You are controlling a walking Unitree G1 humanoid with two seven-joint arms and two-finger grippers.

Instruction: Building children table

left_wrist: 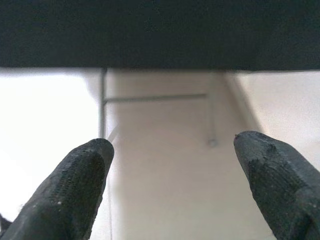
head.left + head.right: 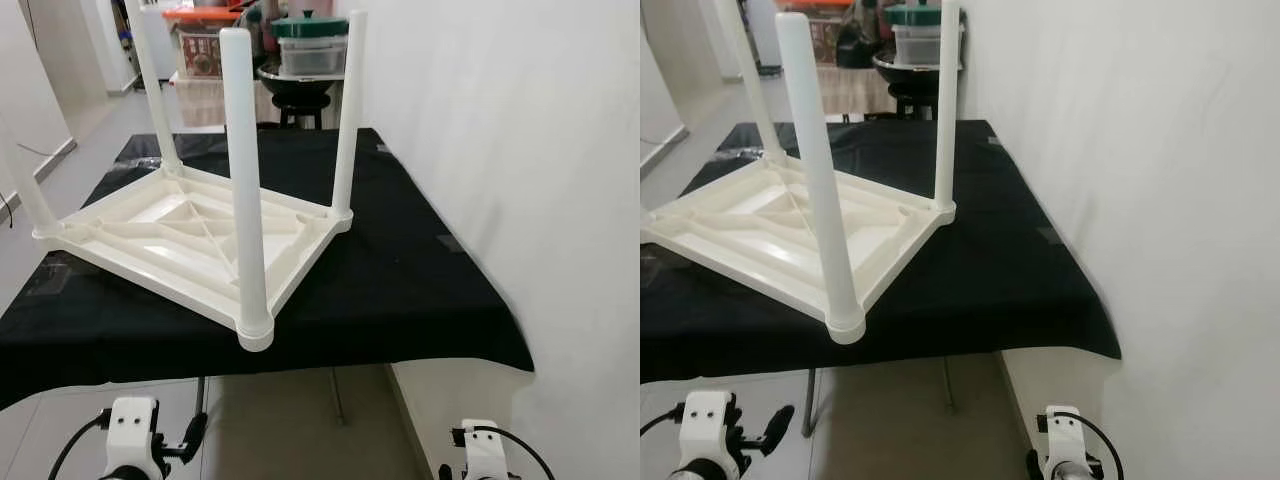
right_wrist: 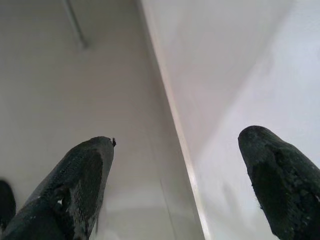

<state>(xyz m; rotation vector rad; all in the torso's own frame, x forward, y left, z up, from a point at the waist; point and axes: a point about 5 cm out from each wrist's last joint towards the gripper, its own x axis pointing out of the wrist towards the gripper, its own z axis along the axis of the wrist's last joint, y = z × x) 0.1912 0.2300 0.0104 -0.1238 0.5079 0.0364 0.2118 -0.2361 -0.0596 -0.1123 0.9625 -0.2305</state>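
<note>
A white plastic children's table (image 2: 190,240) lies upside down on a worktop covered with a black cloth (image 2: 400,280), in the centre-left of the head views. Four legs stand up from its ribbed underside. The nearest leg (image 2: 245,190) rises at the middle of the frame, its socket at the table corner close to the front edge of the cloth. The leg (image 2: 346,120) toward the wall stands to the upper right. The far leg (image 2: 153,85) runs off the top edge, and the left leg (image 2: 27,185) is partly cut off at the left edge of the frame.

Behind the worktop, in the upper middle of the frame, clear storage boxes with a green lid (image 2: 309,25) and an orange lid (image 2: 200,15) sit side by side. One box carries a label, but the writing on it is too small to read.

The left tool (image 1: 170,160) hangs below the worktop's front edge, its two black fingers (image 1: 75,185) spread wide and holding nothing; the cloth edge and thin metal worktop legs show beyond them. The right tool (image 3: 175,175) also hangs low beside the white wall (image 2: 520,150), fingers wide apart and empty, pointing at the floor-wall corner. In the head views the white wrist housings and parts of the black fingers show at the bottom edge.
</note>
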